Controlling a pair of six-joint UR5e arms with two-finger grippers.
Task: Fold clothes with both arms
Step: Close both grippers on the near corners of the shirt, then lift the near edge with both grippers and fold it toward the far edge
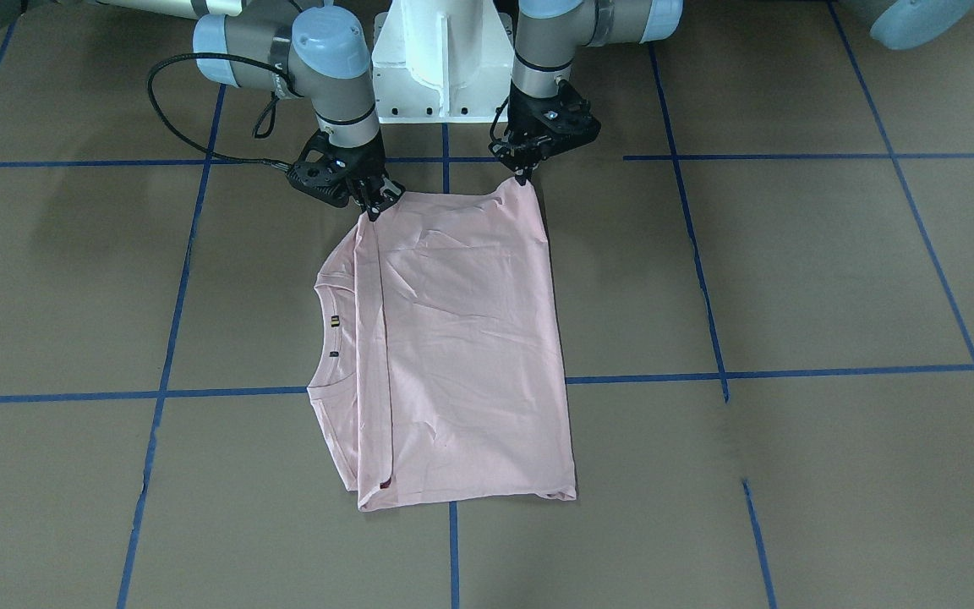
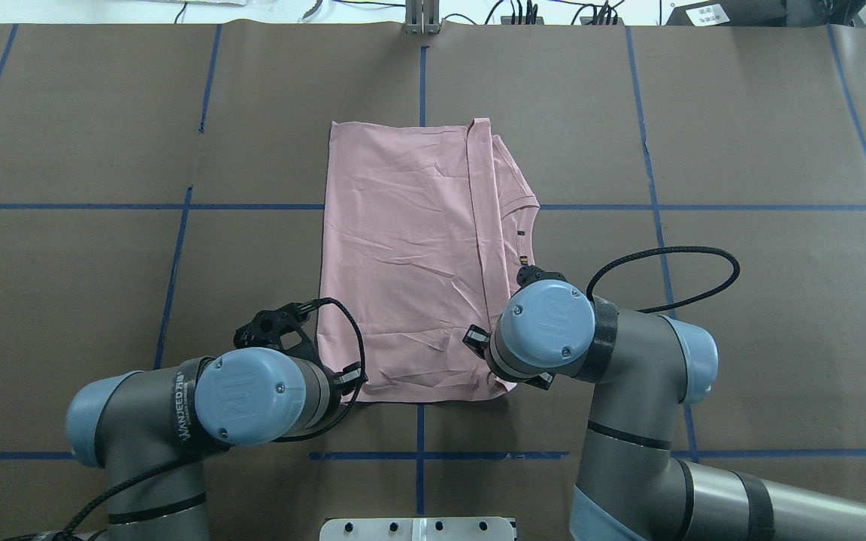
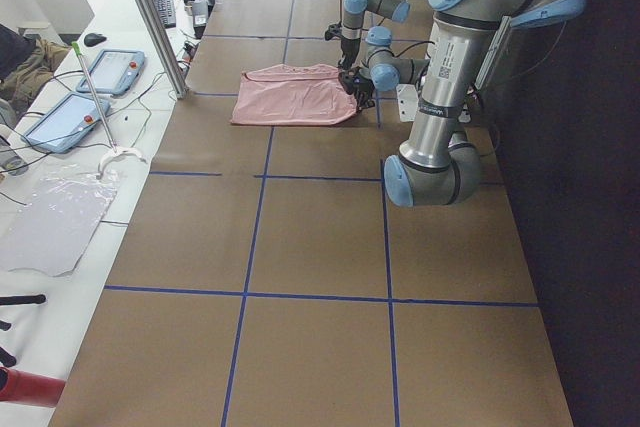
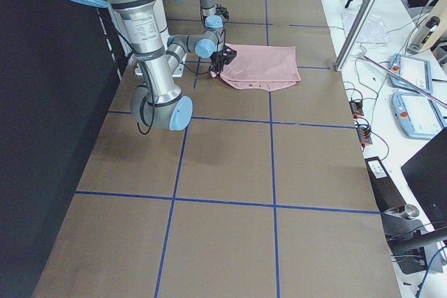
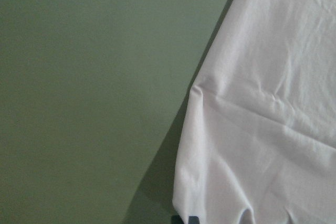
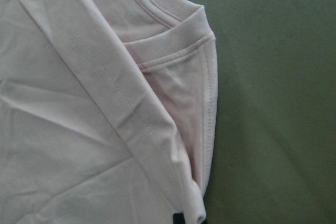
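Observation:
The pale pink T-shirt lies folded crosswise on the brown table, back side up, so the Snoopy print is hidden. Its ribbed collar and a small dark tag show at the open edge. My left gripper is shut on the shirt's corner nearest the robot base. My right gripper is shut on the other near corner, by the layered hem. In the overhead view the shirt shows, but both wrists cover the grippers. The wrist views show the cloth running down to the fingertips.
The white pedestal base stands just behind the grippers. A black cable loop hangs beside the right arm. Blue tape lines cross the table. A side bench with tablets runs along the table's far edge.

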